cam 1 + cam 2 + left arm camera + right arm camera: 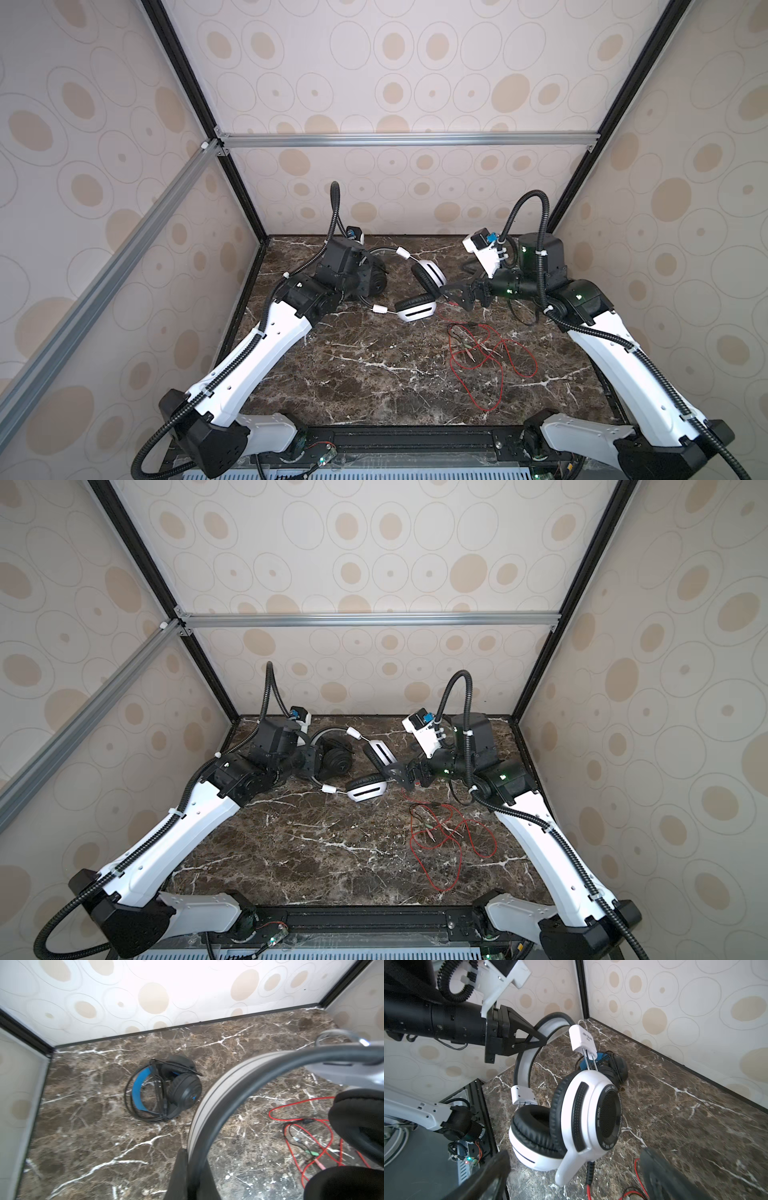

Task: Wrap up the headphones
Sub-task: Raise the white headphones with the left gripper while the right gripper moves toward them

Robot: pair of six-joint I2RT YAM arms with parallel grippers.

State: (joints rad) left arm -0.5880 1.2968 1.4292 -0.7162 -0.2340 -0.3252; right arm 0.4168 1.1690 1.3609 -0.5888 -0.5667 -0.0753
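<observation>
White headset hangs from the left gripper, whose jaws are pinched tight on the white headband near the top of its arch. From that grip the band curves away, and its 2 black-padded cups sit at the far end, toward the right gripper and just ahead of its fingertips. In the right wrist view the cups show between that gripper's 2 fingers, close to both. The right gripper stands spread wide and holds nothing. Whether the lower cup rests on the table or hangs just clear of it I cannot tell.

Red cord leads from the white headset past the underside of the right gripper. It lies in loose loops on the table, on the side of that gripper nearer the robot's base.

Black headset, with a blue inner band, lies flat on the table below and ahead of the left gripper — clear of its fingers and partly hidden by the wrist in both top views. Its black cord is looped across the band and cups.
</observation>
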